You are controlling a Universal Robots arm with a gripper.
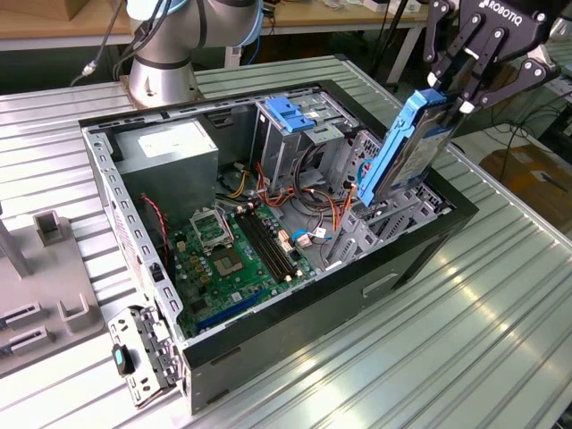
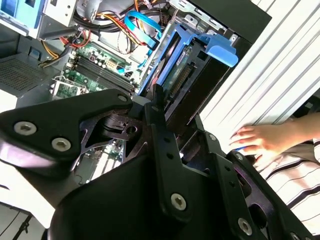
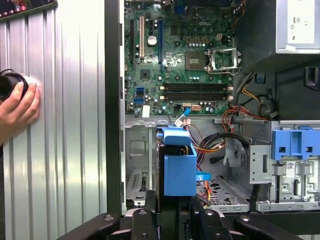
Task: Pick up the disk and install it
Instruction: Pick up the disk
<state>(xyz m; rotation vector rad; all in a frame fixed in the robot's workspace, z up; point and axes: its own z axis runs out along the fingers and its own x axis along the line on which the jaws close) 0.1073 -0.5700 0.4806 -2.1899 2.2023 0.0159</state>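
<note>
The disk (image 1: pixel 404 152) is a silver drive with blue rails along its edges. It stands tilted on end at the exterior view's right side of the open computer case (image 1: pixel 134 232). Its lower end hangs just above the grey drive-bay brackets inside the case. My gripper (image 1: pixel 449 92) is shut on the disk's upper end, with the black fingers clamped on either side. In the first wrist view the disk (image 3: pixel 179 167) hangs straight below my gripper (image 3: pixel 170 216), over the bay floor. In the second wrist view its blue rail (image 2: pixel 200 47) points down into the case past my gripper (image 2: pixel 159 102).
The case holds a green motherboard (image 1: pixel 232 255), a grey power-supply box (image 1: pixel 170 147), a blue-topped metal cage (image 1: pixel 290 112) and loose orange and red cables. A person's hand (image 3: pixel 17 107) rests on the ribbed metal table beside the case. The arm's base (image 1: pixel 161 63) stands behind the case.
</note>
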